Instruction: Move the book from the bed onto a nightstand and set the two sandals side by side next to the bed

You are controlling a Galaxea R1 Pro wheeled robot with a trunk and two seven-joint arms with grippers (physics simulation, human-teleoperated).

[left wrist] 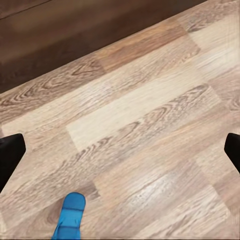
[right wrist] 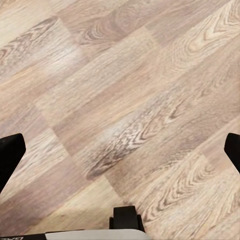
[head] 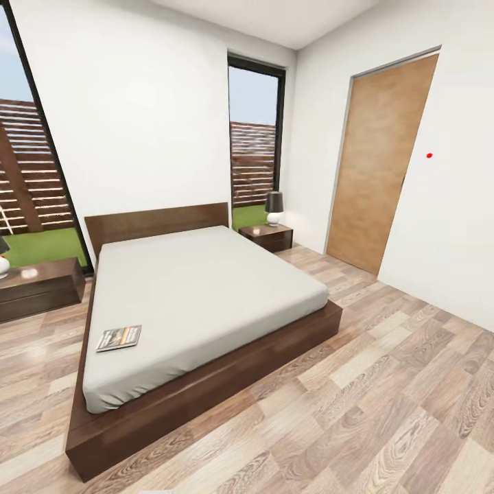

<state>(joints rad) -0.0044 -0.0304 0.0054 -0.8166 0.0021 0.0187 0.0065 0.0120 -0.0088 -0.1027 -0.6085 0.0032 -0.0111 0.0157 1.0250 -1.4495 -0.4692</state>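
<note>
The book [head: 119, 337] lies flat near the front left corner of the grey mattress on the bed [head: 206, 394], which has a dark-brown frame. One nightstand [head: 38, 285] stands left of the headboard and another nightstand [head: 267, 237] stands to its right by the window. One blue sandal [left wrist: 70, 216] lies on the plank floor in the left wrist view, near a dark wooden band [left wrist: 75, 30]. My left gripper [left wrist: 120, 155] is open above bare floor, close to that sandal. My right gripper [right wrist: 120, 155] is open over bare planks with nothing between its fingers.
A wooden door [head: 381, 165] is shut in the right wall. A dark lamp [head: 274, 207] stands on the right nightstand. Tall windows flank the headboard. Wide wood floor stretches right of the bed and in front of it. A grey-and-black robot part [right wrist: 125, 220] shows in the right wrist view.
</note>
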